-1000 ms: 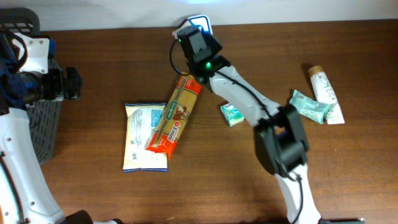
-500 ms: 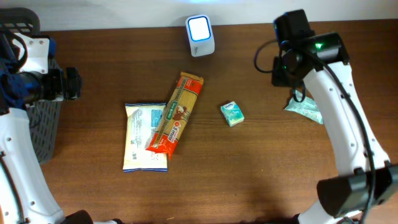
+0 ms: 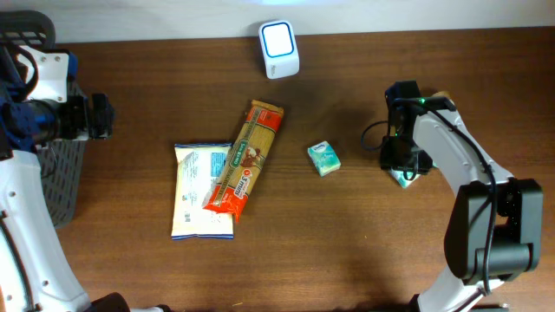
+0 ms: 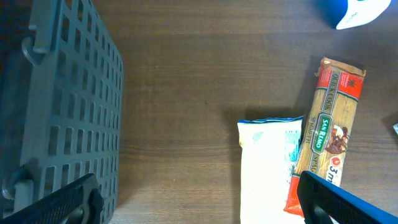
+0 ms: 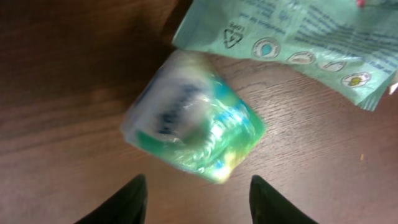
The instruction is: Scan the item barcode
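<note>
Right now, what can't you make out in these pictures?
Small clear-wrapped green packet: right wrist view, blurred, print unreadable; overhead, the right arm mostly covers it.
Pale green sachet: right wrist view, cut by the top edge.
White pouch: left wrist view, cut by the bottom edge.
Orange spaghetti pack: overhead, print too small.

A dark wooden table (image 3: 347,260) meets a pale wall (image 3: 130,13) behind.

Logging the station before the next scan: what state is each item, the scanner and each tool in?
scanner: window lit
spaghetti pack: lying flat, overlapping the white pouch
white pouch: flat, right edge under the spaghetti pack
teal packet: lying alone on the table
clear sachet: on the table, ungripped
left tool: open, empty
right tool: open, above the clear sachet
</note>
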Motion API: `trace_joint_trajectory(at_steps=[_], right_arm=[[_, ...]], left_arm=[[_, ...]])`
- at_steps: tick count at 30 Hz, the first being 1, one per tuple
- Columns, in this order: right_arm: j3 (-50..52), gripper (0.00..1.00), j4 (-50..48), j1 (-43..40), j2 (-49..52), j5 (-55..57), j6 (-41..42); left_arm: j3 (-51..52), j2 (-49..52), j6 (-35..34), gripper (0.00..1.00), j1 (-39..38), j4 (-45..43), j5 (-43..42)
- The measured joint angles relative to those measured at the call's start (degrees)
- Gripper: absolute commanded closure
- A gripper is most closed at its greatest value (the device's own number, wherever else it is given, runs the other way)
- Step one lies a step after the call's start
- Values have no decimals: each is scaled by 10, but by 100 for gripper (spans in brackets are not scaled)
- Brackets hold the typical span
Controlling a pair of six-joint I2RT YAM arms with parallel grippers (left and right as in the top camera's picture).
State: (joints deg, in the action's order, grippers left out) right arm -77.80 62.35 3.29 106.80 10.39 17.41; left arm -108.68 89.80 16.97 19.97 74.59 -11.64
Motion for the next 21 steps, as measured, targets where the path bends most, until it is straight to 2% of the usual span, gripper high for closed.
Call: trace_joint_trajectory(at_steps=[3, 6, 8, 12, 16, 21], right_arm=[[-109, 47, 64, 0, 3, -57, -12], [-167, 43, 46, 9, -1, -154, -46], [-152, 43, 18, 35, 0, -199, -65], [-52, 43, -93, 76, 10, -240, -74], [16, 44, -187, 86, 28, -262, -75], [65, 66, -257, 88, 33, -271, -78]], left_arm=[[0, 0, 0, 1, 0, 0, 0], [0, 0, 0, 1, 0, 0, 0], [0, 0, 0, 1, 0, 0, 0], [0, 0, 0, 1, 0, 0, 0], [0, 0, 0, 1, 0, 0, 0], [0, 0, 0, 1, 0, 0, 0]])
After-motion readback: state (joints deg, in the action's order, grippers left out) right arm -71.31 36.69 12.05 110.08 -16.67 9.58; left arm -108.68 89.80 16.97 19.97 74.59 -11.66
